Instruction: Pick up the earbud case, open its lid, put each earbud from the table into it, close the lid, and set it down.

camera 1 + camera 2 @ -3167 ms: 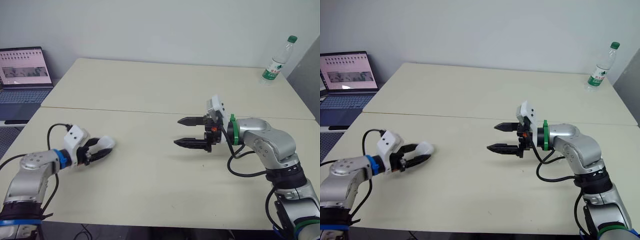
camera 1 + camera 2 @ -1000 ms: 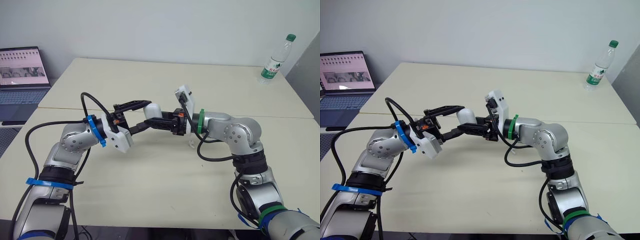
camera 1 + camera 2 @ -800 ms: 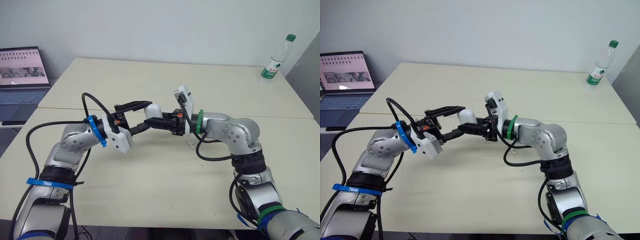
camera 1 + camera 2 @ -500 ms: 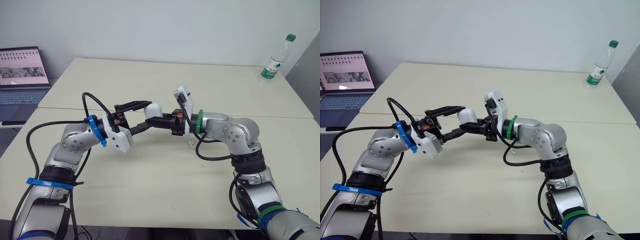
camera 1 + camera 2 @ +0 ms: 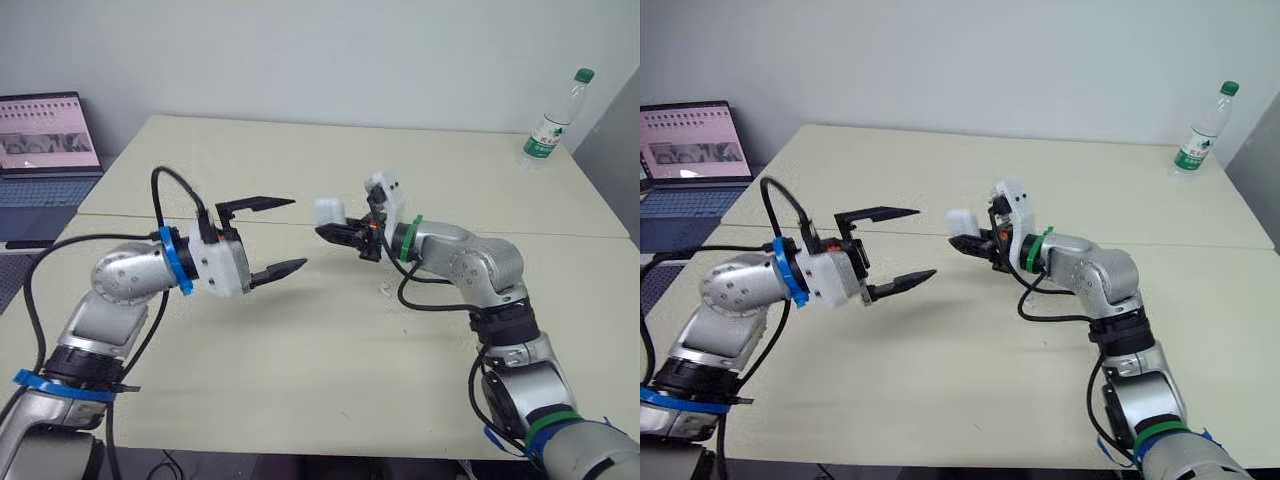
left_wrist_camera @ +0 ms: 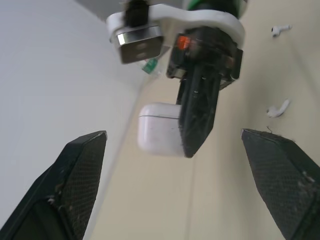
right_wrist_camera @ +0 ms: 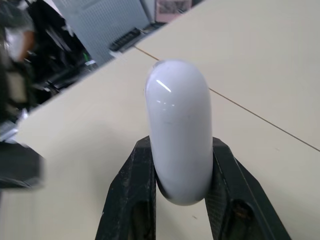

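The right arm's (image 5: 462,256) jaws are shut tight on the small white rounded earbud case (image 5: 328,211); they hold it up in the air over the middle of the cream tabletop (image 5: 300,400), a little toward the far side; the case touches nothing else. The left arm (image 5: 128,282) reaches in from the left; its jaws are spread wide with nothing in them; their tips point right at the case, with a clear gap in between.

The right wrist view shows the case up close; one black finger (image 7: 131,200) presses on each side of its lower part, and its smooth round end sticks out past them; the lid line cannot be seen from there. The left wrist view shows the flat face of the case; a thin line runs across it near one end, and the lid is down; the same view shows one tiny white earbud (image 6: 277,108) lying on the tabletop and a second tiny white earbud (image 6: 281,30) lying apart from it. From the head, one earbud is a small white speck on the tabletop below the right arm.

An open grey laptop (image 5: 45,150) sits off the far left edge; a clear plastic bottle with a green cap (image 5: 548,125) stands upright at the far right corner.
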You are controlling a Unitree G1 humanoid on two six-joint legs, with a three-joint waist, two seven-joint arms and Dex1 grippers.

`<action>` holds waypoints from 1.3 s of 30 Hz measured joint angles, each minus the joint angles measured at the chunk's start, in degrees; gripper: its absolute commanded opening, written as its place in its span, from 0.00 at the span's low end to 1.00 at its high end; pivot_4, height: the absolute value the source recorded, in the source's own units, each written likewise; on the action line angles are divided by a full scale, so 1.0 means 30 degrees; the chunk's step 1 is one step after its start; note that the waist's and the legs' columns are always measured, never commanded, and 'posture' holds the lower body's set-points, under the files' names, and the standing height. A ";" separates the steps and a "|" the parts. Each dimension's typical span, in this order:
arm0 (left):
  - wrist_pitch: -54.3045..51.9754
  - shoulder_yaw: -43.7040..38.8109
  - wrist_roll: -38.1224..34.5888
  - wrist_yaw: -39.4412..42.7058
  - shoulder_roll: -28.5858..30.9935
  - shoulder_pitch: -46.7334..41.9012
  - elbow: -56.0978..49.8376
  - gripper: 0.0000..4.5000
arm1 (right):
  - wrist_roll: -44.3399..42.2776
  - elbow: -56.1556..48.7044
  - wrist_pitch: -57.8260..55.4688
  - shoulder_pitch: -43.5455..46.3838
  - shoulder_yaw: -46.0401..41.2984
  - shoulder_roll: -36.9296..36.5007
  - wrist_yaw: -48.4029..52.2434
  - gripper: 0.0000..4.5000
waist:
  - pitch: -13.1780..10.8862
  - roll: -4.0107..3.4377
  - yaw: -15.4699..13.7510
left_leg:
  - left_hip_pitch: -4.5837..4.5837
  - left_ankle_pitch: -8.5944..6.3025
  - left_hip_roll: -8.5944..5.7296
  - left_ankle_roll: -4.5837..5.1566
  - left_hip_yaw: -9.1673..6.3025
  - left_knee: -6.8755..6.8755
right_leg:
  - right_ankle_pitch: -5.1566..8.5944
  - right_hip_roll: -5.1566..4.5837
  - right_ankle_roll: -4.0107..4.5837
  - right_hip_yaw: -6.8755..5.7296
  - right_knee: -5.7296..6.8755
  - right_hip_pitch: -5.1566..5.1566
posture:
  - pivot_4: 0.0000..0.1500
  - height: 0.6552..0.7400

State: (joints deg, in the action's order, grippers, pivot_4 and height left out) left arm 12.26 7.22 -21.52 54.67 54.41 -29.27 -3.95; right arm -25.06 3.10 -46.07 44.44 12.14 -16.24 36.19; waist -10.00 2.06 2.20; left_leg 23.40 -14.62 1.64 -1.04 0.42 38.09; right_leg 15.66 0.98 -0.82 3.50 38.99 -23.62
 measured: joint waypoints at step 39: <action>-0.7650 0.2523 0.4000 0.9771 -0.2669 -0.7503 0.5728 0.55 | 0.7280 -0.0858 0.5777 0.0580 0.4634 0.0612 0.2920 0.19 | -0.0008 -0.0014 0.0151 | 0.0148 0.0006 0.0021 -0.0008 -0.0017 0.0140 | 0.0033 0.0092 0.0057 0.0036 0.0235 -0.0203 | 1.00 1.00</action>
State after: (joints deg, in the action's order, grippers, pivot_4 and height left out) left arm -10.69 14.79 -9.52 83.98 46.40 -51.78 13.23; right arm -3.23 0.53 -28.74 46.18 26.04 -14.40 44.95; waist -10.02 2.02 2.65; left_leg 23.84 -14.61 1.70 -1.06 0.37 38.51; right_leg 15.76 1.25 -0.65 3.60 39.69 -24.23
